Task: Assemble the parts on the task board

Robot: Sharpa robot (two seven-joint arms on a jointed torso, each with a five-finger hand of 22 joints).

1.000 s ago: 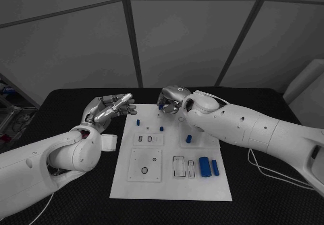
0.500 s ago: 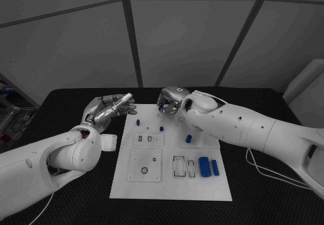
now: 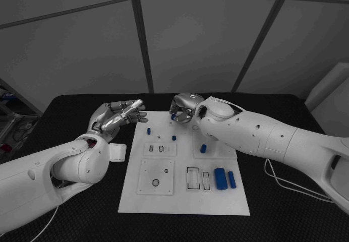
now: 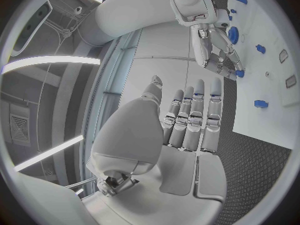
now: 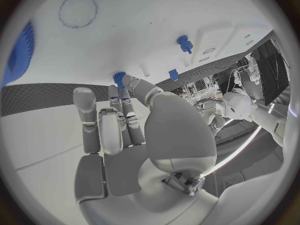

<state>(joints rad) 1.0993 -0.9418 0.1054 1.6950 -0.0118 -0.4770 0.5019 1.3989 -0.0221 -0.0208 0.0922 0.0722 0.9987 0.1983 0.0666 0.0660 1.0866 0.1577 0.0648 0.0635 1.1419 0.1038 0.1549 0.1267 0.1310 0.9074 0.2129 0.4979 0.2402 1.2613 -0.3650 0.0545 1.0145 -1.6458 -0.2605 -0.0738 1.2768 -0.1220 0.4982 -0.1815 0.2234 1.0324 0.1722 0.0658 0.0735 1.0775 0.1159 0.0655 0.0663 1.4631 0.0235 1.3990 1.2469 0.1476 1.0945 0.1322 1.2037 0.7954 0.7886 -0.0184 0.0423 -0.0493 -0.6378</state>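
The left hand (image 3: pixel 118 117) hangs above the table just beyond the board's (image 3: pixel 185 204) far left corner, fingers straight and a little apart, holding nothing; the left wrist view shows the same flat, empty hand (image 4: pixel 187 120). On the board, two small blue pegs (image 3: pixel 148 131) stand near its far edge, with a third blue part (image 3: pixel 204 148) further right and two larger blue cylinders (image 3: pixel 220 179) lying side by side near the right edge. The right hand (image 3: pixel 184 108) is bent down over the board's far edge, its fingers bunched around a small blue part (image 3: pixel 173 115) at the tips; the right wrist view shows that part (image 5: pixel 119 77) at the fingertips (image 5: pixel 128 80), against the board.
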